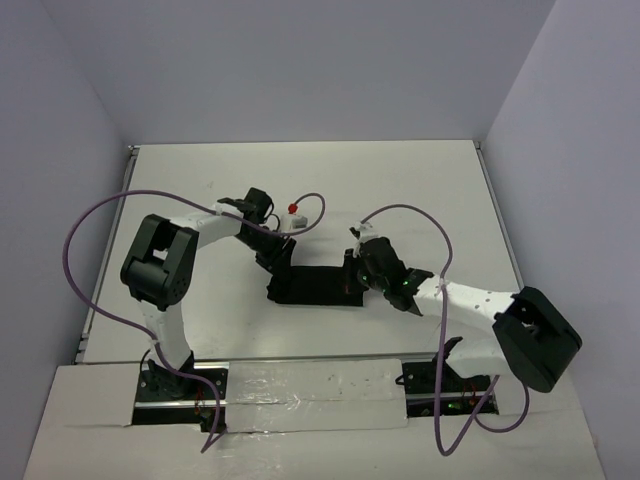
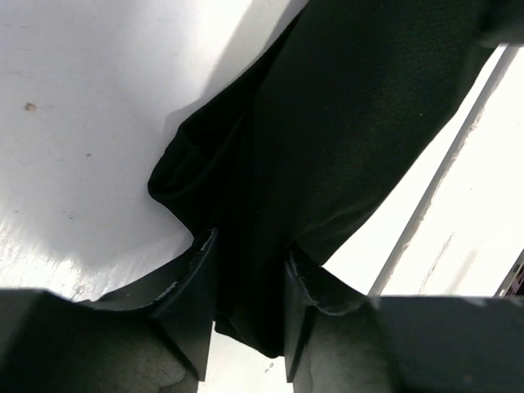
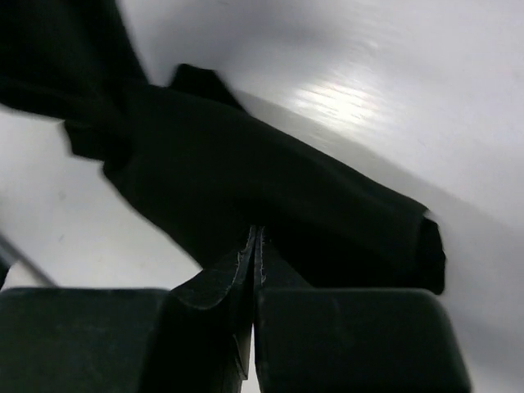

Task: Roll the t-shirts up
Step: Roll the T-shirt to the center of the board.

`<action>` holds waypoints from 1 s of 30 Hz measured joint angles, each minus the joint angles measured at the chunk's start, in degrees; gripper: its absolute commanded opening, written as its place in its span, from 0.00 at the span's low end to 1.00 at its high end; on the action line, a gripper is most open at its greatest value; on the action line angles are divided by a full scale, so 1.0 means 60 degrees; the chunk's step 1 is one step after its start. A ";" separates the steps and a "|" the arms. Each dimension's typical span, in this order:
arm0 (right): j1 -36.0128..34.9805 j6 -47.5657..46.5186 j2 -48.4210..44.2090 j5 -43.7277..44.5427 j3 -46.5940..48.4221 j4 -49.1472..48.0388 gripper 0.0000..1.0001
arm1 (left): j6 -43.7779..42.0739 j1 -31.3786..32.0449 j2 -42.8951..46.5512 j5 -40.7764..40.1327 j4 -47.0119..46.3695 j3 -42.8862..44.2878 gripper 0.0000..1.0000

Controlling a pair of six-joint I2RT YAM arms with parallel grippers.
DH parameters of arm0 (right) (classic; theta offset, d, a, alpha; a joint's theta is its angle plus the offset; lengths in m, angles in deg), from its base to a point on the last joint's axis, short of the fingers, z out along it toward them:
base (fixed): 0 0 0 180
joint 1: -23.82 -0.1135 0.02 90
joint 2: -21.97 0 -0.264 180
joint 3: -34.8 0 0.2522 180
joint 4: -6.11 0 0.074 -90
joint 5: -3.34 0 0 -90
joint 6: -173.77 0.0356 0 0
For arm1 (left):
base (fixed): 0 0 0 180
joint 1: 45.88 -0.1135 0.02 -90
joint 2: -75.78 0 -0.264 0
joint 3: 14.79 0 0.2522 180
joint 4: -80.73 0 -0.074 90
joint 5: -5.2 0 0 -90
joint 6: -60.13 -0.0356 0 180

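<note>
The left claw (image 2: 250, 250) stands with its two fingers apart, straddling one end of the black t-shirt (image 1: 315, 287). Dark cloth fills the gap between them, and whether they press on it cannot be told. Just past the fingertips the fabric bunches into a rounded fold on one side and runs away from the wrist camera as a broad, smooth band.

The right claw (image 3: 255, 234) has its fingers brought together, only a thin seam showing between them. The tips meet right at the near edge of the shirt; whether a bit of cloth is nipped there cannot be seen. Beyond them the shirt lies as a long, thick bundle slanting across the view, with a blunt end at one side.

From above, the shirt is a short, narrow dark strip on the white table (image 1: 400, 180) — lying crosswise between the two claws, one at each end, near the middle of the table and a little toward the arms' bases.
</note>
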 measured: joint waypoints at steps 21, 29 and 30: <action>0.0525 0.1392 0.1847 0.2025 -0.0087 -0.0608 0.00 | 0.1235 -0.0838 0.0295 -0.1220 -0.0860 0.0036 0.86; 0.0801 0.0933 0.2393 0.2076 0.0463 -0.0710 0.00 | 0.1220 -0.1355 0.0375 -0.1774 -0.0903 0.0036 0.75; 0.0820 0.0896 0.2430 0.2084 0.0506 -0.0703 0.00 | 0.1209 -0.1435 0.0415 -0.1858 -0.0900 0.0036 0.76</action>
